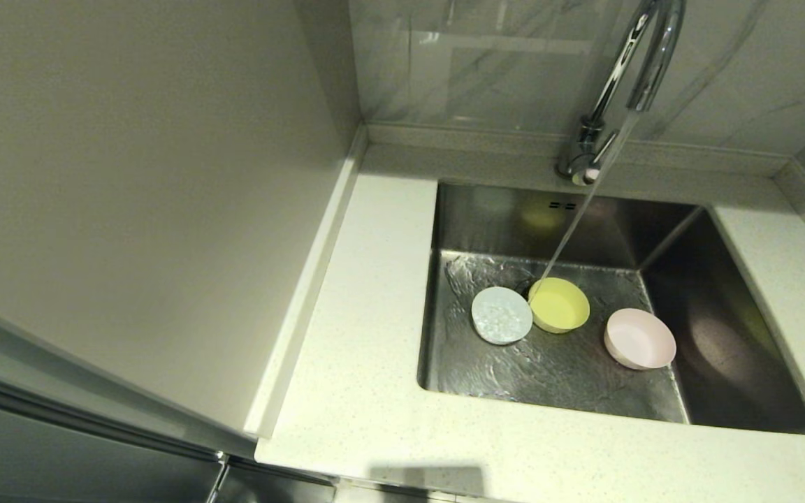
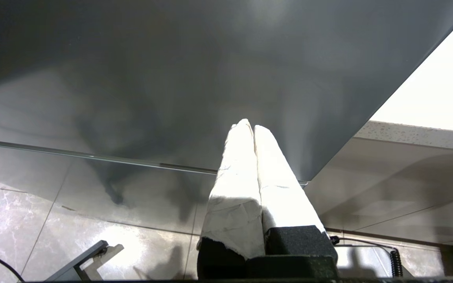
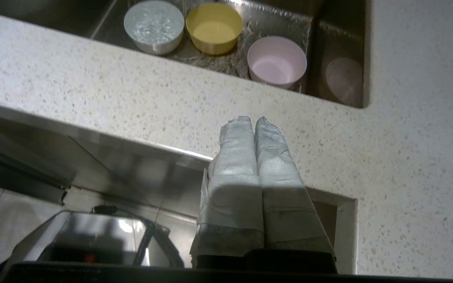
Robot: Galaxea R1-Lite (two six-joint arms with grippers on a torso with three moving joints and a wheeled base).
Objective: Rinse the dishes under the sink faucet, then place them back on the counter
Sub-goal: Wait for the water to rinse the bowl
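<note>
The counter (image 1: 374, 391) was white with tiny dark specks. The sink (image 1: 724, 335) was shiny grey metal. In it sat a white bowl (image 1: 502, 316), a yellow-green bowl (image 1: 559, 305) and a pale pink bowl (image 1: 639, 338). The tap (image 1: 626, 84) was bright silver. The wall tiles (image 1: 486, 63) were grey with pale streaks like marble.

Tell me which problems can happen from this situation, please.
1. Water from the tall chrome gooseneck faucet strikes the small white plastic bowl at its rim, so it may splash out.
2. That bowl touches the small yellow-green plastic bowl; lifting one may push the other.
3. The deep steel sink leaves little room beside its walls.
</note>
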